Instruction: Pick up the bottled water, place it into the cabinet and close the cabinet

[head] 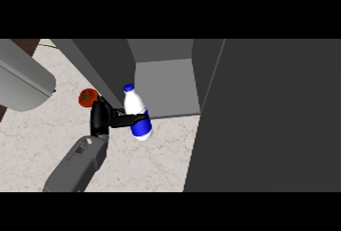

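Note:
The bottled water [135,106] is white with a blue cap and a blue label. It is held almost upright at the front left corner of the open cabinet [166,85], its cap pointing toward the cabinet's left wall. My left hand [104,118] is beside it on the left, and its fingers [130,120] are curled round the bottle's middle. The bottle's base hangs just in front of the cabinet's grey floor edge. The cabinet door [266,117] stands open as a large dark panel on the right. My right hand shows nowhere.
A red tomato [88,97] lies on the marble counter [40,135] right behind my left hand. A large grey rounded object [23,83] fills the far left. The open door covers the whole right side.

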